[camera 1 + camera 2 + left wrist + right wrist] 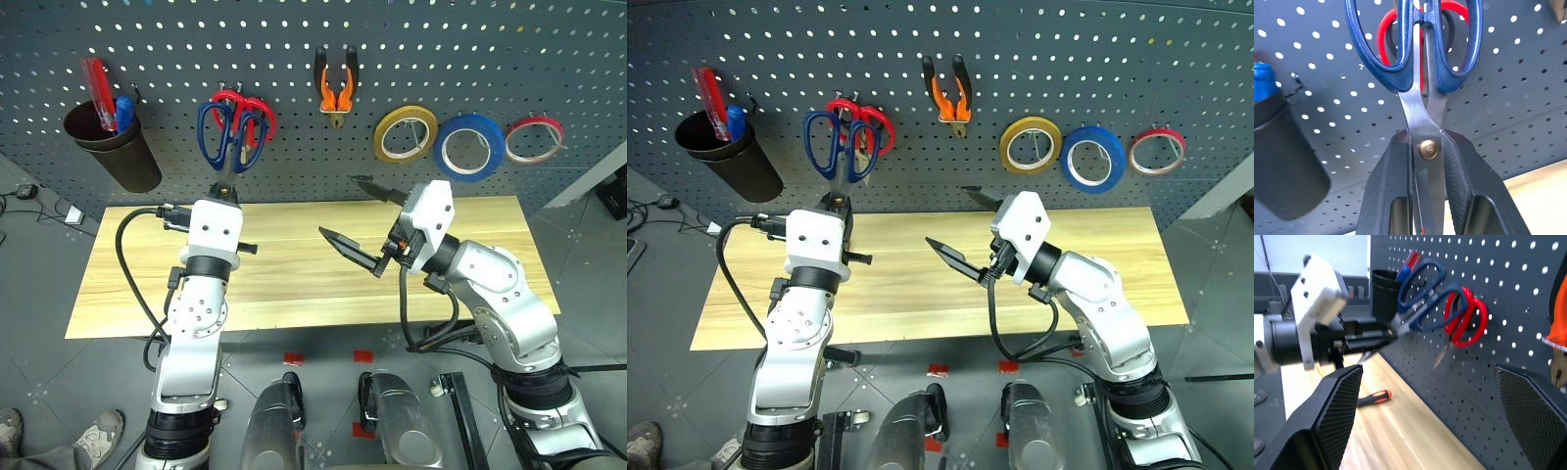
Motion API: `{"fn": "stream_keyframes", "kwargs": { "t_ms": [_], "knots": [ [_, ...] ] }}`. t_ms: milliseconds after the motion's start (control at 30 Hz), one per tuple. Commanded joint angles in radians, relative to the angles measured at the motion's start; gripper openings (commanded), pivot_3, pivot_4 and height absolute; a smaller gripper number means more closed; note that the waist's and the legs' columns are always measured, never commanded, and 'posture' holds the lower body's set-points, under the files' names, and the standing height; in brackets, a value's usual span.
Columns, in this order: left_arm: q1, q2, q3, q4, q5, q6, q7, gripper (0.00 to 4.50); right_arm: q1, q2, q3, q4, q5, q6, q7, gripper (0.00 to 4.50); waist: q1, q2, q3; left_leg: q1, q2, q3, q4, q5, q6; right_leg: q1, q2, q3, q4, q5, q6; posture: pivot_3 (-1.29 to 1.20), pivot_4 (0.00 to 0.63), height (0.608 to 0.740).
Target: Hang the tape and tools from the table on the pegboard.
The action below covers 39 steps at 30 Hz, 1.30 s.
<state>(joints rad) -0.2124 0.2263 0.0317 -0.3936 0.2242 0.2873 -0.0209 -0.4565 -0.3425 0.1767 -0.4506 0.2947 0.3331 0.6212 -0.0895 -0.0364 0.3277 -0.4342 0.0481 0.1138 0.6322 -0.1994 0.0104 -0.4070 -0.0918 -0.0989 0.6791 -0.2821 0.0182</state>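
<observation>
**Blue scissors held up at the pegboard, right hand open**

My left hand (224, 189) was clamped shut on the blue-handled scissors (233, 130), fingers (1393, 186) pinching the steel blades right at the pivot screw, handles up against the pegboard (294, 59). Blue loops overlapped the red-handled scissors (872, 122) hanging there; couldn't tell if the blue pair was on a hook or just held by me.

My right hand (358, 220) was wide open, nothing between its fingers, raised over the tabletop (294, 274) near the middle, pointing left and toward the board.

On the pegboard: orange-and-black pliers (335, 86) hanging top centre, then to the right a row of yellow tape ring (405, 133), blue tape (470, 147) with white core, and thin red tape ring (534, 138), all hung side by side, blue one between the other two. Black cup (118, 147) mounted at far left of the board, holding a red-handled screwdriver (96, 90) and something blue-tipped.

Slim screwdriver (1373, 398) with black-and-orange handle lay flat on the tabletop, close to the pegboard, seen in the right wrist view below and past my left hand.

A person's shoe (93, 434) was on the floor at the lower left, off the tabletop.
</observation>
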Motion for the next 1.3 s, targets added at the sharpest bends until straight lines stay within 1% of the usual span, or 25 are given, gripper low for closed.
{"fn": "stream_keyframes", "kwargs": {
  "t_ms": [33,467,533,567,667,700,767,833,933,1000,1067,1200,1300],
  "knots": [
    [-0.042,-0.003,-0.004,0.033,-0.027,-0.014,-0.025,0.55,-0.021,0.015,-0.004,-0.009,-0.003,-0.029,-0.005,4.5,0.0,0.0,0.0,0.0,0.0,0.0,0.0,0.0,0.0,0.0,0.0,0.0,0.0,0.0,0.0,-0.25,0.294,0.74],
    [-0.2,-0.036,0.04,0.233,-0.081,0.004,0.007,0.55,-0.043,0.043,0.011,0.021,-0.025,-0.044,-0.02,4.5,0.0,0.0,0.0,0.0,0.0,0.0,0.001,0.002,-0.004,0.0,0.0,0.0,0.001,0.0,0.0,-0.25,0.295,0.74],
    [-0.191,-0.041,0.039,0.231,-0.096,0.018,-0.002,1.27,-0.038,0.045,0.015,0.023,-0.029,-0.043,-0.019,4.5,-0.001,0.0,0.0,0.0,0.0,0.0,0.001,0.002,-0.004,0.0,0.0,0.0,0.001,0.0,0.0,-0.25,0.295,0.74],
    [-0.178,-0.043,0.031,0.227,-0.101,0.027,-0.01,1.48,-0.031,0.044,0.017,0.022,-0.032,-0.042,-0.018,4.5,-0.001,0.0,0.0,0.0,0.0,0.0,0.001,0.002,-0.004,0.0,0.0,0.0,0.001,0.0,0.0,-0.24,0.293,0.74],
    [-0.132,-0.052,0.008,0.215,-0.126,0.077,-0.047,2.36,-0.01,0.041,0.026,0.018,-0.04,-0.026,-0.019,4.5,-0.001,0.0,0.0,0.0,0.0,0.0,0.001,0.002,-0.004,0.0,0.0,0.0,0.001,0.0,0.0,-0.24,0.293,0.74],
    [-0.1,-0.057,0.002,0.212,-0.139,0.115,-0.064,2.4,0.001,0.037,0.042,0.016,-0.05,0.005,-0.026,4.5,-0.001,0.0,0.0,0.0,0.0,0.0,0.001,0.002,-0.004,0.0,0.0,0.0,0.001,0.0,0.0,-0.23,0.294,0.74],
    [-0.035,-0.064,0.027,0.196,-0.168,0.176,-0.075,2.4,0.018,0.014,0.095,0.009,-0.087,0.098,-0.041,4.5,-0.003,0.0,-0.002,0.0,0.0,0.0,0.003,0.002,-0.004,0.001,0.0,0.0,0.001,0.0,0.0,-0.23,0.298,0.74],
    [-0.002,-0.059,0.054,0.174,-0.181,0.209,-0.072,2.4,0.023,0.003,0.121,-0.009,-0.095,0.178,-0.051,4.5,-0.005,-0.001,-0.002,0.001,0.0,0.0,0.003,0.002,-0.004,0.001,0.0,0.001,0.001,0.0,0.0,-0.23,0.302,0.74],
    [0.056,-0.027,0.124,0.127,-0.236,0.267,-0.104,2.4,0.011,0.012,0.144,-0.055,-0.055,0.39,-0.08,4.5,-0.005,-0.001,-0.002,0.001,0.001,0.0,0.003,0.002,-0.004,0.0,0.001,0.0,0.002,0.0,0.0,-0.23,0.311,0.74],
    [0.08,-0.006,0.192,0.118,-0.315,0.346,-0.148,2.4,-0.017,0.038,0.161,-0.084,-0.026,0.498,-0.09,4.5,-0.004,-0.001,-0.002,0.001,0.002,-0.001,0.003,0.002,-0.004,0.0,0.001,0.0,0.003,0.0,0.0,-0.22,0.316,0.74],
    [0.078,0.029,0.249,0.132,-0.373,0.39,-0.19,2.4,-0.053,0.069,0.182,-0.097,-0.025,0.559,-0.111,4.5,-0.005,-0.001,-0.002,0.001,0.002,-0.001,0.003,0.002,-0.004,0.0,0.001,0.0,0.003,0.0,-0.001,-0.21,0.323,0.74],
    [0.049,0.1,0.297,0.176,-0.419,0.461,-0.222,2.4,-0.108,0.112,0.21,-0.101,-0.023,0.622,-0.135,4.5,0.004,-0.001,-0.001,0.001,0.001,-0.002,0.003,0.002,-0.004,0.0,0.001,0.0,0.003,0.001,-0.002,-0.2,0.336,0.74],
    [0.007,0.177,0.329,0.289,-0.42,0.474,-0.234,2.4,-0.167,0.176,0.25,-0.051,-0.044,0.64,-0.168,4.5,0.006,-0.001,0.0,0.001,0.001,-0.001,0.003,0.002,-0.004,0.0,0.001,0.0,0.002,0.001,-0.002,-0.2,0.36,0.74]
  ]
}}
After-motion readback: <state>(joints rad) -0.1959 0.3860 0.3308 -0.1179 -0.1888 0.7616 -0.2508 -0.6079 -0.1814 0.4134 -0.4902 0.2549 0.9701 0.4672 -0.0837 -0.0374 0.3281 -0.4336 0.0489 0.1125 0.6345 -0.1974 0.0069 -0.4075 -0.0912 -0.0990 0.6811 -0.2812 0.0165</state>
